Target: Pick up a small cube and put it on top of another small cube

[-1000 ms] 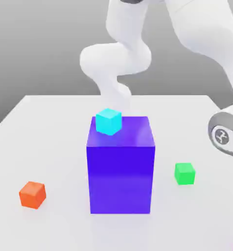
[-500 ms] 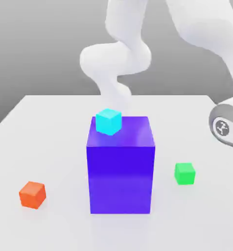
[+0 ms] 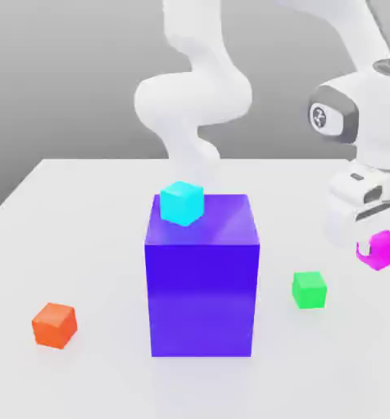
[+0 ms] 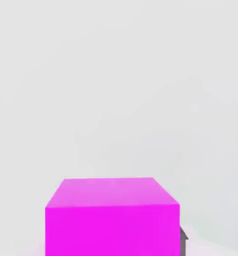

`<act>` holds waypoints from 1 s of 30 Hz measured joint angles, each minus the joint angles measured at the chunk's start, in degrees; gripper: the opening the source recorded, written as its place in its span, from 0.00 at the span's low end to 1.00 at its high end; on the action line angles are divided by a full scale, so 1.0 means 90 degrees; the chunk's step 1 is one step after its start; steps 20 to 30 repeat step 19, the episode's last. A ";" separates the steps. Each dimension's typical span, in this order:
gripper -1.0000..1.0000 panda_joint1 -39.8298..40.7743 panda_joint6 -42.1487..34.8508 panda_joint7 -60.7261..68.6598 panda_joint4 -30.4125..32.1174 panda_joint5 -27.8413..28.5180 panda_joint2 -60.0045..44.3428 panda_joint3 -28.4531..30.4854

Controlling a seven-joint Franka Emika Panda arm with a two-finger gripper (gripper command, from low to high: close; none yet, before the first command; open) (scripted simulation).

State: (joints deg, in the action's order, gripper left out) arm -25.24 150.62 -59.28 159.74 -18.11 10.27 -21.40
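The small magenta-pink cube [image 3: 384, 252] hangs in the air above the white table [image 3: 83, 237] at the exterior view's right, with my gripper [image 3: 374, 239] shut on it. In the hand view the same cube [image 4: 112, 217] sits close up between the fingers, with plain white table beyond it. Other small cubes are a green one [image 3: 310, 289] on the table just below and to the left of the held cube, an orange one [image 3: 54, 324] at the front left, and a cyan one [image 3: 182, 203] on top of the tall blue block.
A tall blue block [image 3: 201, 278] stands in the middle of the table, higher than the held cube. The arm's white links [image 3: 194, 98] rise behind it. Open table lies between the block and the green cube.
The gripper closed on the magenta cube low at the front right and has lifted it up and inward. The other cubes have not moved.
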 joint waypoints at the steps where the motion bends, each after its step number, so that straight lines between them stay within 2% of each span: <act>1: 0.00 0.0041 0.0049 -0.0370 0.0243 0.0010 0.0185 -0.0090; 5: 0.00 0.0404 0.0291 -0.1697 0.1022 0.0267 0.0667 -0.0505; 12: 0.00 0.1278 0.1028 -0.2726 0.1068 0.1565 -0.0132 -0.1004; 18: 0.00 0.1636 0.1823 -0.3368 0.1060 0.2498 -0.0946 -0.1105; 30: 0.00 0.1671 0.1968 -0.3407 0.1065 0.2556 -0.1076 -0.1096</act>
